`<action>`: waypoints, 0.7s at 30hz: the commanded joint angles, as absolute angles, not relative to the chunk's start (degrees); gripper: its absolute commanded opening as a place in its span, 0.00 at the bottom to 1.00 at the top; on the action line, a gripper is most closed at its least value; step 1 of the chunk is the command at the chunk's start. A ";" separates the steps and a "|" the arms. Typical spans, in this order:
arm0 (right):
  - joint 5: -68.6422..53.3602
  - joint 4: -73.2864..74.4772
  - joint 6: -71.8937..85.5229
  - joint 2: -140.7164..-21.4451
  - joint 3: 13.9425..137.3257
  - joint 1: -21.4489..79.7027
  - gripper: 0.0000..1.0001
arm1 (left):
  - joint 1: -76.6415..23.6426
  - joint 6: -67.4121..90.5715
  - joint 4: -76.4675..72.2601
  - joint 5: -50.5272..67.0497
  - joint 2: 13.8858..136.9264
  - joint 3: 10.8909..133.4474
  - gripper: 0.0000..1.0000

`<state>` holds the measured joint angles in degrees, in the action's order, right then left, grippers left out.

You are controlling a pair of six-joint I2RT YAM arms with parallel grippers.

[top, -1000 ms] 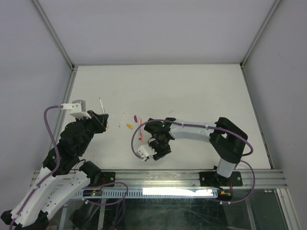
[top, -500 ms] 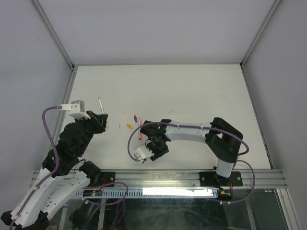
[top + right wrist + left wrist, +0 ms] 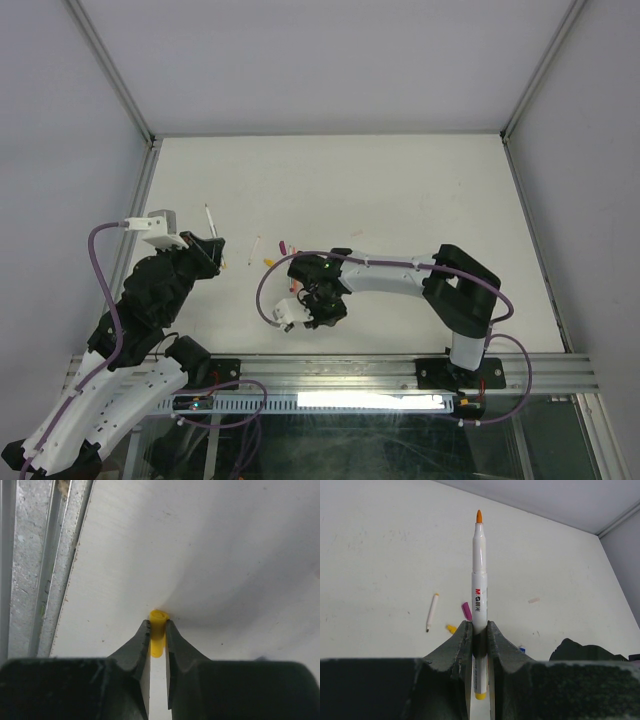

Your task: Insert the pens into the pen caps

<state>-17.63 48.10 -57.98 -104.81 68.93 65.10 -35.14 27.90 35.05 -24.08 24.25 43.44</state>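
Left wrist: left end effector [image 3: 479, 626] is clamping an orange-tipped pen [image 3: 479, 570], loose pen [image 3: 432, 611] and purple cap [image 3: 466, 610] lying beyond; my right end effector [image 3: 157, 628] is pinching a yellow cap [image 3: 158, 617].

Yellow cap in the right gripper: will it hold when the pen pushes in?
Probably stiff and very light: the yellow cap shows a round mouth though pinched in the right gripper. Being small, smooth and round, it may twist or slip when the orange-tipped pen presses in.

Glossy plastic pen [image 3: 479, 580] — matt white table [image 3: 380, 555], brushed-metal rail [image 3: 30, 555].
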 commanded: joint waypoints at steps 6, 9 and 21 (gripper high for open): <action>-8.97 38.43 -18.79 -104.50 64.66 65.52 0.03 | -34.62 27.41 33.35 -25.53 26.02 45.45 0.00; -6.29 35.47 -9.72 -103.46 62.00 65.24 0.03 | -34.63 26.92 33.02 -25.49 26.68 45.92 0.00; 5.66 36.23 20.98 -100.59 56.55 62.98 0.03 | -34.58 26.98 30.38 -23.21 30.68 47.24 0.00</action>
